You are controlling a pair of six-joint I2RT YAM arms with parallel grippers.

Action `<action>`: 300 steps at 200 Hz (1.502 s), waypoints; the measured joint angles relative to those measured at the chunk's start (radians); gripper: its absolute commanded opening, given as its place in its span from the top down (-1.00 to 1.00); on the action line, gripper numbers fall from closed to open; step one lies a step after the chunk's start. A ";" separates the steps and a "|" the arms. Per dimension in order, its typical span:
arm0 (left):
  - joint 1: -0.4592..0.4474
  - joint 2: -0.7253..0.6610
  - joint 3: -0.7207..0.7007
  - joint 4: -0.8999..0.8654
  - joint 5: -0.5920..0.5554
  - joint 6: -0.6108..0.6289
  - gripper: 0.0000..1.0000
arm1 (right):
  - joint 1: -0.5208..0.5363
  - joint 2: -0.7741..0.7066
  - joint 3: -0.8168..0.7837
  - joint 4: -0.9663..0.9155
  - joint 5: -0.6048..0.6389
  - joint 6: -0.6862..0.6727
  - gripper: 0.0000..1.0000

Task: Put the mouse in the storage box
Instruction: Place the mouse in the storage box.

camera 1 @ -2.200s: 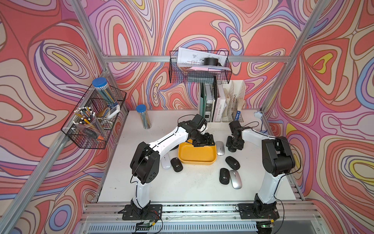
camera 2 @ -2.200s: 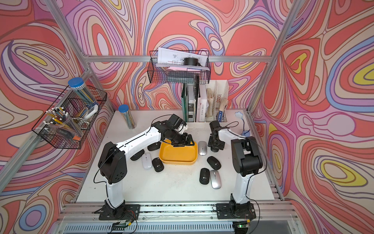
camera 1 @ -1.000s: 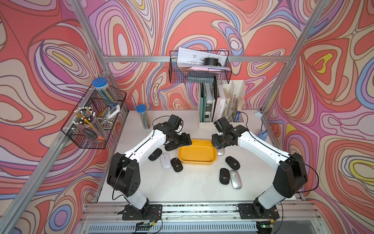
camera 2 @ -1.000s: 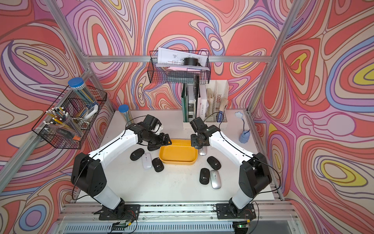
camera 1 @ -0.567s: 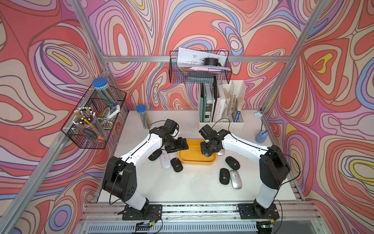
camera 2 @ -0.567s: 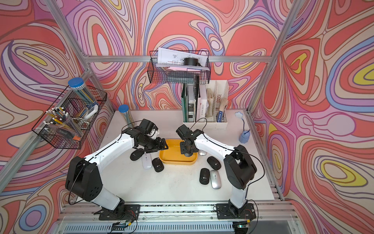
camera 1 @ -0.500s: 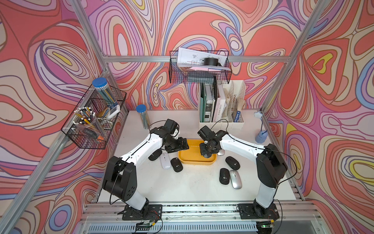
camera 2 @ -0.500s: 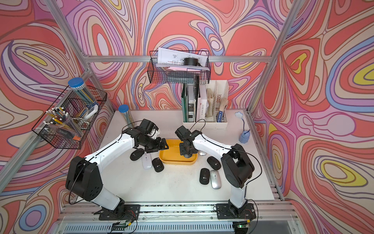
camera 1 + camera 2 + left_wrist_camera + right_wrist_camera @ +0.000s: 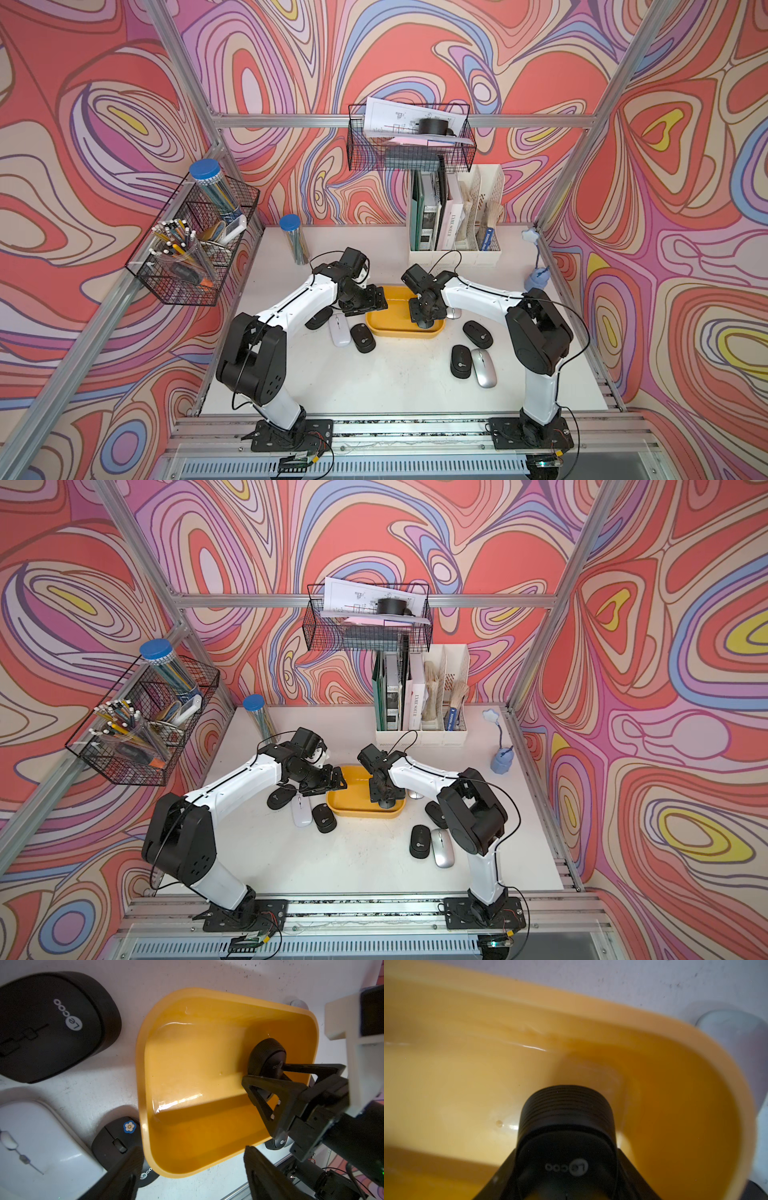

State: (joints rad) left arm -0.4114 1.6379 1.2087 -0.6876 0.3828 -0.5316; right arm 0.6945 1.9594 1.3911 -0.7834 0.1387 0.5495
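The black mouse [image 9: 266,1057], clamped in the right claw [image 9: 426,319] inside the storage box [image 9: 392,330], should be lowered flat before release; the left claw [image 9: 376,302] is seen parted, empty.

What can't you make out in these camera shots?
- Underside of the black mouse in the right gripper: hidden by its own body in the right wrist view, contact with the storage box floor unclear.
- Silver mouse beyond the box: cut off by the right wrist view's edge, mostly behind the right arm in both top views.
- Print on the papers in the wire basket: too small in both top views.
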 measured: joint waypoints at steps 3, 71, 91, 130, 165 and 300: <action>0.000 0.001 0.000 0.000 0.000 0.000 -0.63 | 0.000 0.003 0.000 0.000 0.002 0.000 0.02; -0.002 0.014 -0.106 0.089 0.031 -0.053 -0.60 | -0.006 0.013 0.000 -0.003 0.030 -0.006 -0.02; -0.013 0.014 -0.127 0.105 0.037 -0.072 -0.60 | -0.006 0.013 0.000 -0.004 0.042 -0.008 -0.03; -0.051 0.014 -0.127 0.118 0.037 -0.086 -0.59 | -0.006 0.014 0.000 -0.010 0.048 -0.010 -0.09; -0.076 0.014 -0.127 0.118 0.028 -0.093 -0.60 | -0.006 0.014 0.000 -0.010 0.040 -0.010 -0.10; -0.094 -0.052 -0.095 0.040 -0.038 -0.086 -0.67 | -0.006 0.036 0.000 0.010 0.021 -0.016 -0.36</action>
State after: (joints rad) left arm -0.5056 1.5856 1.1141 -0.6479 0.3447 -0.6178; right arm 0.6880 1.9957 1.3914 -0.7731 0.1593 0.5335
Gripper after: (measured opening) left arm 0.831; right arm 0.646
